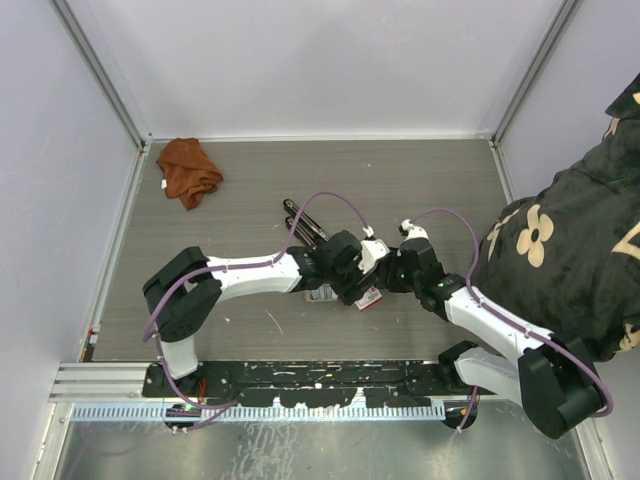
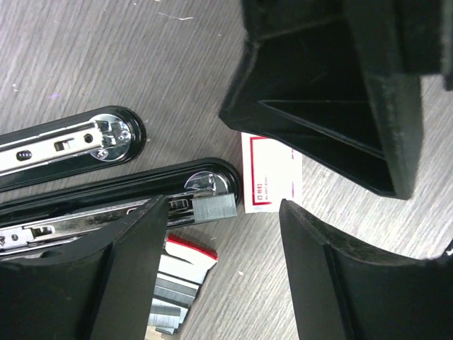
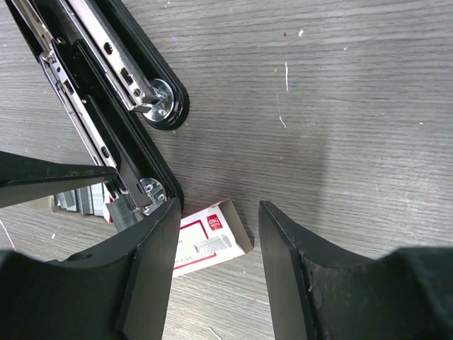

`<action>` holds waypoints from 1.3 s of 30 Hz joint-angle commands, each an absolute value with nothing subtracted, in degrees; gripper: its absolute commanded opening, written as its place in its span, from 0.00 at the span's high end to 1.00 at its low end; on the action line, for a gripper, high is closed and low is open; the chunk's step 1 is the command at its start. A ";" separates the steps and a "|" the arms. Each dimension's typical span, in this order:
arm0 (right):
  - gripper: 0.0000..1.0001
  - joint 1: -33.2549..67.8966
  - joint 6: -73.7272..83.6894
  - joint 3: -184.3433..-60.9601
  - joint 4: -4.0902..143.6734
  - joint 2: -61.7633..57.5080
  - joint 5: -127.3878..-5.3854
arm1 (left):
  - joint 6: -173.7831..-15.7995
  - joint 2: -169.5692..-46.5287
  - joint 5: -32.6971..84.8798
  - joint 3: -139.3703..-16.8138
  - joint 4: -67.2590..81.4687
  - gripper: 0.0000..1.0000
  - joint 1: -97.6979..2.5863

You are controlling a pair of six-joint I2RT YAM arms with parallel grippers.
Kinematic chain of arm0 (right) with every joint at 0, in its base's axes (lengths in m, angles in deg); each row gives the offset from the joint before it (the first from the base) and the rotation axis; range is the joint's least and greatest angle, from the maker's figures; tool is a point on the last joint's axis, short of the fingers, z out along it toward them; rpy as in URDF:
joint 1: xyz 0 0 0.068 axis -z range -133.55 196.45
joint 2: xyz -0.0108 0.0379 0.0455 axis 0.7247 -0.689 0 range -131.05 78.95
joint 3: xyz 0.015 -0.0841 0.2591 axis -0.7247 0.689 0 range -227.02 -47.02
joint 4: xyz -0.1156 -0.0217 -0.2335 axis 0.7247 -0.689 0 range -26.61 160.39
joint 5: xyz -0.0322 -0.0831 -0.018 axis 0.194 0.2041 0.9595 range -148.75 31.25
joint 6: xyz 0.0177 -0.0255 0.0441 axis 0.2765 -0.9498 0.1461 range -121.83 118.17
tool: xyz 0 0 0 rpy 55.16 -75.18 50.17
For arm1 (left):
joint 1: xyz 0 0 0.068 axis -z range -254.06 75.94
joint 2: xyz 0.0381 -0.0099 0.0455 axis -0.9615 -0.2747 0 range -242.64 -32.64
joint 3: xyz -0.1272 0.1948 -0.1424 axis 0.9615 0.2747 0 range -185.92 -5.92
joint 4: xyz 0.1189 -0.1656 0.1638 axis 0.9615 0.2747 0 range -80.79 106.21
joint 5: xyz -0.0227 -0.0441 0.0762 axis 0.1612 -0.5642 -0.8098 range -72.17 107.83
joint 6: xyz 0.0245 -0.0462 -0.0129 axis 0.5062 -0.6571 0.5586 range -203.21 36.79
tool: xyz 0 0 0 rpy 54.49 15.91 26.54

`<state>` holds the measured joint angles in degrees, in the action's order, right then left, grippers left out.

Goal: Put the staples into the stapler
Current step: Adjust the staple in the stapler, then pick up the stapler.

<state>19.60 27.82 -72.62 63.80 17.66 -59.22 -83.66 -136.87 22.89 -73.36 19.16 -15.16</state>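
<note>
Two black staplers lie on the table, side by side with the metal channels up (image 2: 106, 191) (image 3: 106, 92). A short silvery staple strip (image 2: 214, 207) sits at the rounded end of the nearer stapler, jutting over its edge; it also shows in the right wrist view (image 3: 122, 211). The grey tray of staples (image 2: 166, 297) (image 3: 76, 200) lies beside that stapler. The red-and-white box (image 2: 272, 177) (image 3: 209, 241) (image 1: 368, 298) lies on the table just past the stapler's end. My left gripper (image 2: 226, 283) (image 1: 345, 272) is open and empty over the tray and stapler end. My right gripper (image 3: 212, 276) (image 1: 395, 265) is open and empty above the box.
An orange cloth (image 1: 188, 170) lies at the far left of the table. A dark flowered cloth is at the right edge. The two grippers are close together, the right gripper's finger (image 2: 340, 92) filling the top of the left wrist view.
</note>
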 commanded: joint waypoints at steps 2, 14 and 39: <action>0.46 20.18 27.70 -72.48 64.62 20.12 -58.12 | -82.33 -138.29 19.20 -76.76 20.41 0.37 -15.08; 0.46 20.78 27.64 -72.44 64.75 19.73 -58.48 | -84.99 -138.51 19.50 -76.82 19.10 0.57 -15.11; 0.46 21.11 27.98 -72.42 64.00 20.43 -58.81 | -105.82 -127.01 34.37 -68.55 10.45 0.79 -22.06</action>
<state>20.82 27.84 -72.30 62.84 19.47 -59.24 -101.95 -129.87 30.12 -69.69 16.37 -20.76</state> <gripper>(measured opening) 0.542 0.271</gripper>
